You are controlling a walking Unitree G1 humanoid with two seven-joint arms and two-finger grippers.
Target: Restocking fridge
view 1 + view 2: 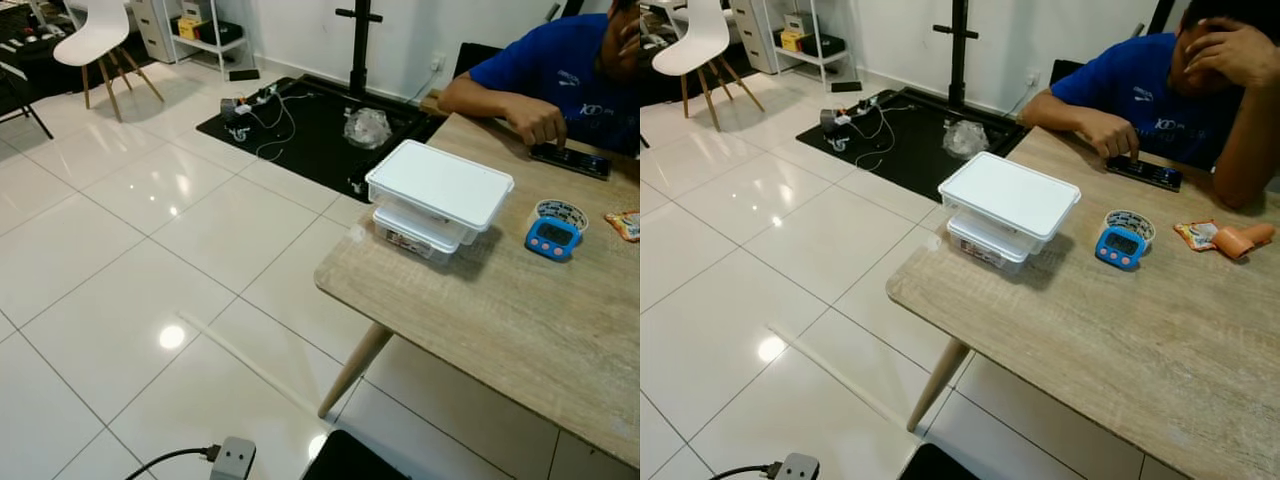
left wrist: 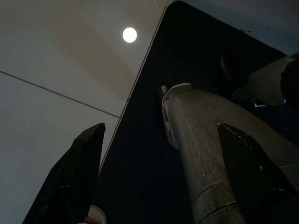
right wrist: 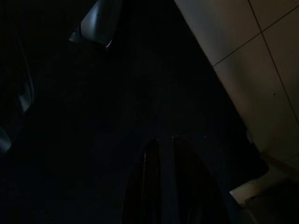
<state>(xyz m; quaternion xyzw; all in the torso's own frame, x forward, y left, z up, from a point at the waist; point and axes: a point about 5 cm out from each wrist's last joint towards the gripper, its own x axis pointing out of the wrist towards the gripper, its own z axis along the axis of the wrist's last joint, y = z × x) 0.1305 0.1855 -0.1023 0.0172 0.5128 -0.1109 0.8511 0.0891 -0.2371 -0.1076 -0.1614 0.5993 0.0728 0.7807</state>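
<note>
Two stacked clear food boxes with white lids [image 1: 437, 198] stand near the corner of a wooden table [image 1: 520, 330]; the upper one is wider and sits askew on the lower. The same stack [image 1: 1007, 208] appears in the right eye view. My left gripper [image 2: 159, 177] hangs low beside my own leg, its two black fingers spread wide with nothing between them. My right gripper [image 3: 163, 149] hangs in deep shade over a dark surface, its two fingers pressed close together and holding nothing.
A person in a blue shirt [image 1: 1140, 90] sits at the table's far side, hand on a phone [image 1: 1145, 172]. A blue timer [image 1: 1118, 246], tape roll [image 1: 1127, 222] and snack wrapper [image 1: 1225, 238] lie nearby. A black mat with cables [image 1: 300, 120] and a white chair [image 1: 100, 40] stand on the tiled floor.
</note>
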